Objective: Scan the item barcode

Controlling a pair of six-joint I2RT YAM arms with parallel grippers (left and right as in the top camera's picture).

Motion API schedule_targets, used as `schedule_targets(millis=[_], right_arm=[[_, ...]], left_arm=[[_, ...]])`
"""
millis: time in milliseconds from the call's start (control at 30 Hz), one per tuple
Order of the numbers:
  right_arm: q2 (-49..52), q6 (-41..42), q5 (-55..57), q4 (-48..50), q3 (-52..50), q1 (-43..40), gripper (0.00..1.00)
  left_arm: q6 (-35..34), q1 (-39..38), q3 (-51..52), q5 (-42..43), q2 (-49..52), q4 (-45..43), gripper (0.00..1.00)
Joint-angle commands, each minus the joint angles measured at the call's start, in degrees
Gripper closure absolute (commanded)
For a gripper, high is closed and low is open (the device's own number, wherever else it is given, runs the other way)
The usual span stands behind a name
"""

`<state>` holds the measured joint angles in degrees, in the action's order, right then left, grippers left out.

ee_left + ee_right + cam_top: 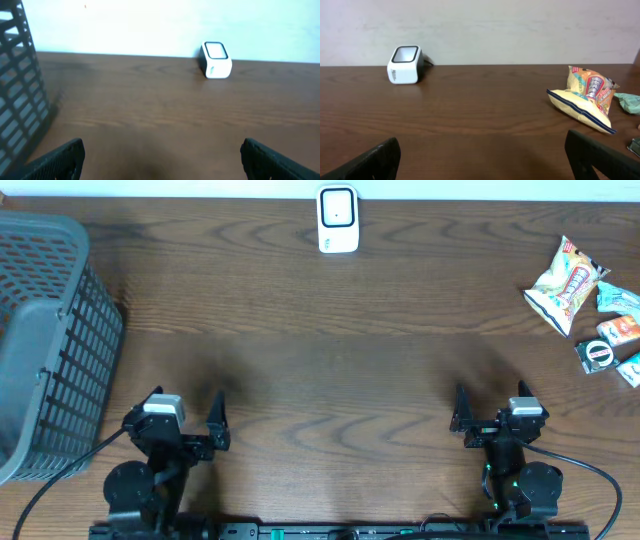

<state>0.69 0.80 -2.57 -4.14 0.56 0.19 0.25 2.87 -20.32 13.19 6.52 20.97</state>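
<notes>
A white barcode scanner [338, 220] stands at the table's far edge, its window facing up; it also shows in the left wrist view [216, 60] and the right wrist view [405, 64]. A yellow snack bag [565, 285] [585, 97] lies at the far right, with several small packets [612, 340] beside it. My left gripper [186, 402] [162, 160] is open near the front left, holding nothing. At the front right my right gripper [490, 400] [482, 157] is also open and empty. Both grippers are far from the items and the scanner.
A grey mesh basket [45, 340] [17, 85] takes up the left side of the table, just left of my left arm. A teal packet [630, 102] lies right of the snack bag. A pale wall rises behind the table's far edge.
</notes>
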Motion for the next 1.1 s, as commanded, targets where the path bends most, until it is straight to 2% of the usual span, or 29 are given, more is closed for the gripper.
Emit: schedule_targets(millis=[0,400,567,867,1067], right_arm=[[-0.39,-0.66,0.5,-0.13,-0.24,0.24,0.01],[-0.39,-0.66,0.5,-0.13,-0.24,0.24,0.01],[-0.39,-0.66,0.5,-0.13,-0.24,0.24,0.01],[-0.39,-0.63,0.5,-0.13,-0.24,0.24,0.01],[-0.39,-0.63,0.5,-0.13,-0.24,0.24,0.01]], left_arm=[[0.81,-0.17,2.93,0.37,-0.48,-4.04,0.02],[0.81,-0.17,12.2,1.01,-2.19,-19.96,0.02],[0.76,-0.17,16.33,1.33,-6.45,-22.86,0.03],[0.76,-0.44,19.96,1.42,-6.43,-29.55,0.02],[0.83,-2.16,20.09,1.18,-6.43,-28.79,0.03]])
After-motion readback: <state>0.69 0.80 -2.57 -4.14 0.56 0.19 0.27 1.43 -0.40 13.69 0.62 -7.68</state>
